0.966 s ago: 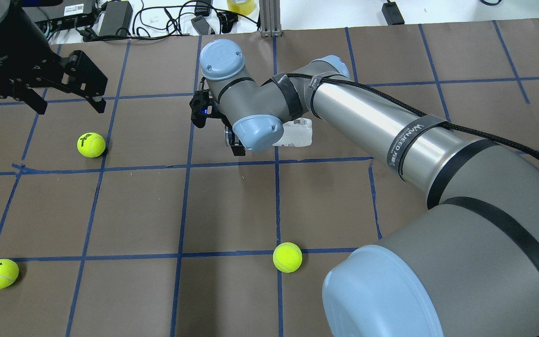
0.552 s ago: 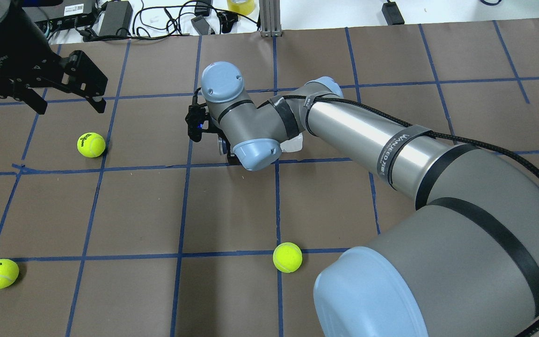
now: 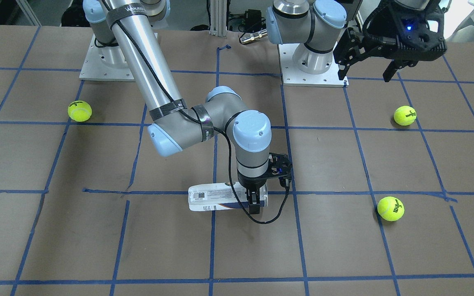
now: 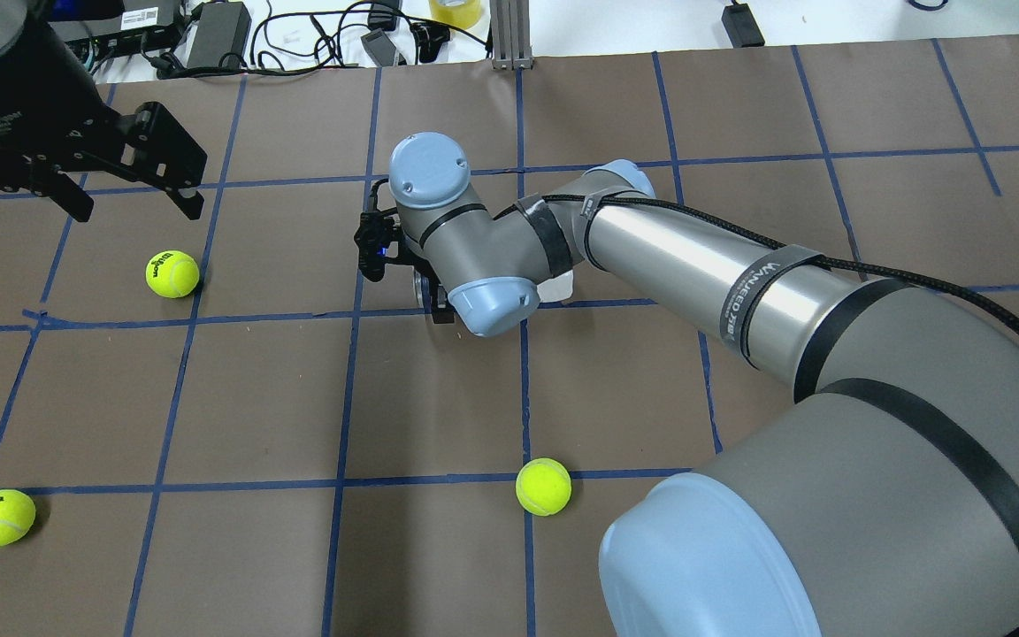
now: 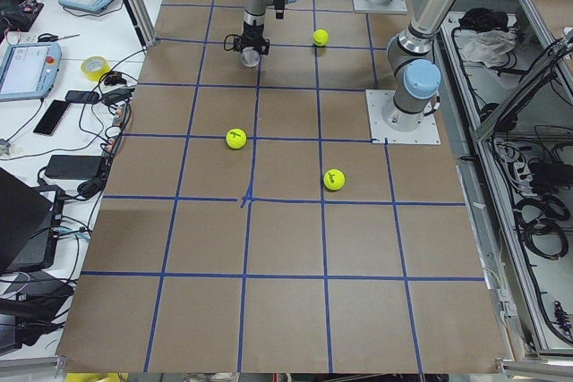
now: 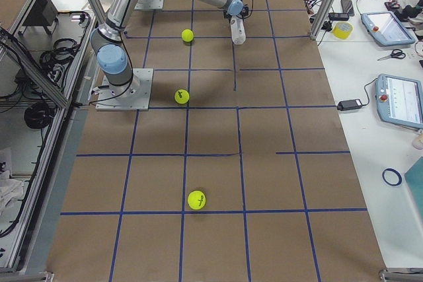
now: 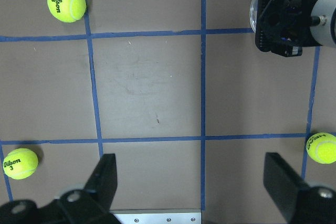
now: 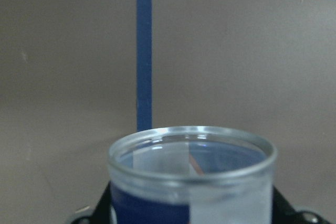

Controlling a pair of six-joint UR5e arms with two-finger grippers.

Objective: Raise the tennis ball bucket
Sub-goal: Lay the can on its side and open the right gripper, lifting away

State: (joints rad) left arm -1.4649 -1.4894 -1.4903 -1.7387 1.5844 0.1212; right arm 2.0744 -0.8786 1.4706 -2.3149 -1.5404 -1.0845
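The tennis ball bucket, a slim clear plastic tube wrapped in a white and navy label, lies on its side just below the centre of the front-facing view, lengthwise beside a blue tape line. The end toward the left of that view is white and carries a black barcode with fine print around it, too small to read. A navy band runs along the lower edge toward the other end. The right wrist view looks at the tube's mouth from close up: a round clear rim, with the navy label below it and a thin reddish stripe showing through the wall.

The right gripper reaches down from above and is opening around the tube close to that open end, one black finger lying over the near side. Whether the tube is clear of the surface cannot be told.

The left gripper hangs at the upper right of the front-facing view, jaws wide apart, well away from the tube.

Four yellow-green tennis balls lie scattered, well apart from one another, on the table, which is covered in brown paper gridded with blue tape. In the left wrist view the ball at upper left reads "Wilson" over "3" in black.
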